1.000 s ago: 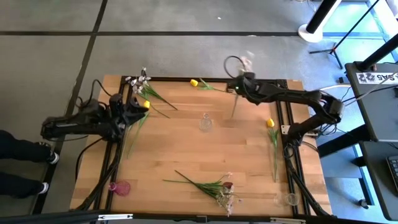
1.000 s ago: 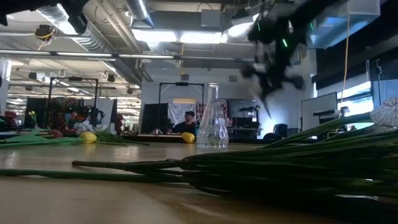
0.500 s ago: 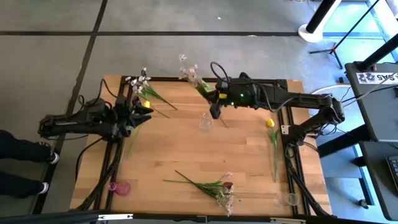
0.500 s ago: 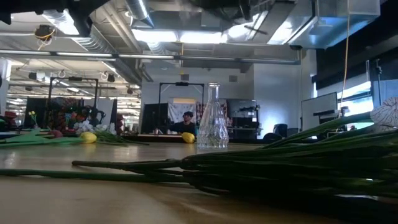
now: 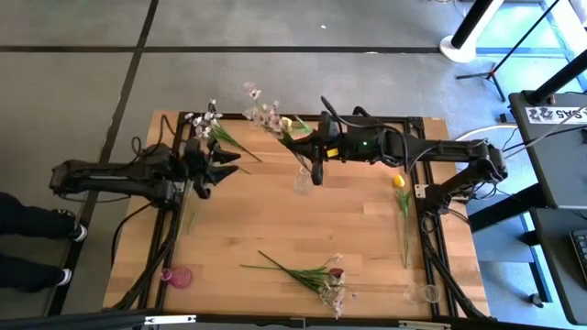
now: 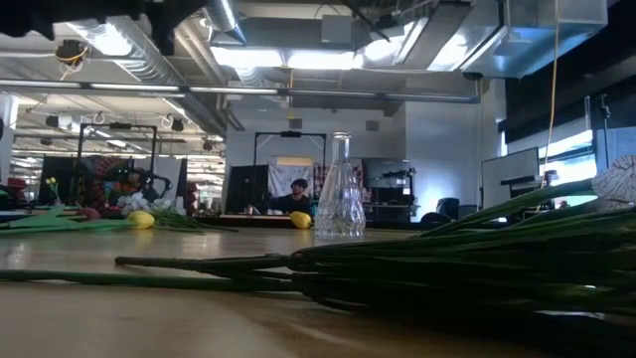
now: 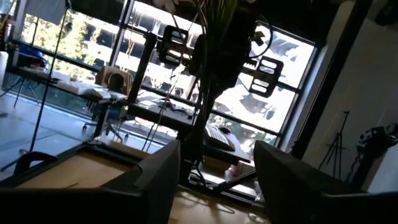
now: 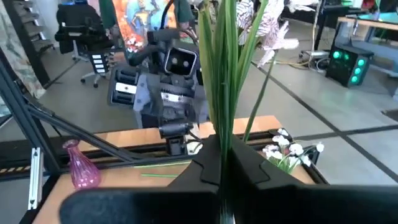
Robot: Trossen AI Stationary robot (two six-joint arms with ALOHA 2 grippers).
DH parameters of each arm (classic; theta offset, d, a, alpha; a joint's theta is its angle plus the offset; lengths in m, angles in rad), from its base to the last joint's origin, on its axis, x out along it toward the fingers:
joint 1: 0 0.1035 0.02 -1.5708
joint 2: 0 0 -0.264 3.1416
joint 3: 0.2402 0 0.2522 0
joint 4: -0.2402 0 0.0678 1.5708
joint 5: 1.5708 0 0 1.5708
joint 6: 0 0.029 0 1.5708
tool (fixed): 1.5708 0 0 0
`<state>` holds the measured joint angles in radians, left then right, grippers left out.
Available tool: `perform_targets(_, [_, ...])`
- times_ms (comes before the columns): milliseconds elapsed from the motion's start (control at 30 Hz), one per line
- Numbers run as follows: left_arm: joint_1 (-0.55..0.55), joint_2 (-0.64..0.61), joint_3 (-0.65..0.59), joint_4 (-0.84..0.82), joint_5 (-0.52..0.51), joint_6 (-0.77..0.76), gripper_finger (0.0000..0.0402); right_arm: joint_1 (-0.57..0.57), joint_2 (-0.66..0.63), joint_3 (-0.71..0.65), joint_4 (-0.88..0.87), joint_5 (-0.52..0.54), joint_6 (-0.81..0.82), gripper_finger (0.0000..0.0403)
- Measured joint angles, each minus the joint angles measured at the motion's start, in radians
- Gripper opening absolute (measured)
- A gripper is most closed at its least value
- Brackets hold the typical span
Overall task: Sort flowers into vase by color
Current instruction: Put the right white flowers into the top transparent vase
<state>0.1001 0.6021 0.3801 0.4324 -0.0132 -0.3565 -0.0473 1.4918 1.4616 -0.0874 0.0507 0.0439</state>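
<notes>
Evidently the right gripper (image 5: pixel 313 163) pinches a spray of white-pink flowers (image 5: pixel 264 112) by the stems, holding them upright high over the table to pass to the left gripper, while the left gripper (image 5: pixel 220 162) moves toward them with fingers part open.

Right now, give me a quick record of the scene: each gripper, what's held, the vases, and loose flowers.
right gripper: shut on white-pink spray, high over the table
left gripper: part open, empty, at the table's left side
clear vase: upright, mid-table, empty
pink vase: near front-left corner
loose flowers: yellow tulip at right; mixed bunch at front; white spray at back left
</notes>
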Motion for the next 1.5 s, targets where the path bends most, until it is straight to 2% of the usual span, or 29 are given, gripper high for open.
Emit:
perform_targets(167, [0.000,0.189,0.000,0.298,0.001,0.034,0.0220,-0.020,0.006,0.000,0.032,-0.066,-0.017,0.0004])
perform_targets(267, [0.000,0.293,0.022,0.470,0.001,0.089,0.0220,-0.021,0.014,0.000,0.030,-0.070,-0.018,0.0007])
perform_targets(400, [0.007,0.417,0.140,0.463,0.003,0.174,0.0219,-0.021,0.021,0.000,0.034,-0.070,-0.020,0.0009])
perform_targets(533, [0.046,0.519,0.256,0.452,-0.005,0.150,0.0221,-0.018,0.028,0.000,0.034,-0.070,-0.012,0.0010])
perform_targets(767, [0.083,0.577,0.387,0.400,0.105,0.124,0.0226,-0.018,0.028,0.000,0.035,-0.103,-0.007,0.0005])
perform_targets(1000, [0.083,0.618,0.434,0.358,0.111,0.150,0.0214,-0.018,0.028,0.000,0.038,-0.115,-0.007,0.0011])
perform_targets(1167, [0.075,0.616,0.442,0.365,0.106,0.136,0.0169,-0.018,0.028,0.000,0.035,-0.104,0.034,0.0013])
perform_targets(1333, [0.078,0.616,0.442,0.356,0.105,0.097,0.0070,-0.018,0.028,0.000,0.033,-0.104,0.035,0.0018])
perform_targets(1400, [0.078,0.615,0.442,0.343,0.105,0.099,0.0024,-0.018,0.028,0.000,0.028,-0.104,0.035,0.0035])
perform_targets(1500, [0.080,0.606,0.442,0.329,0.115,0.129,0.0013,-0.018,0.020,-0.001,0.021,-0.107,0.035,0.0081])
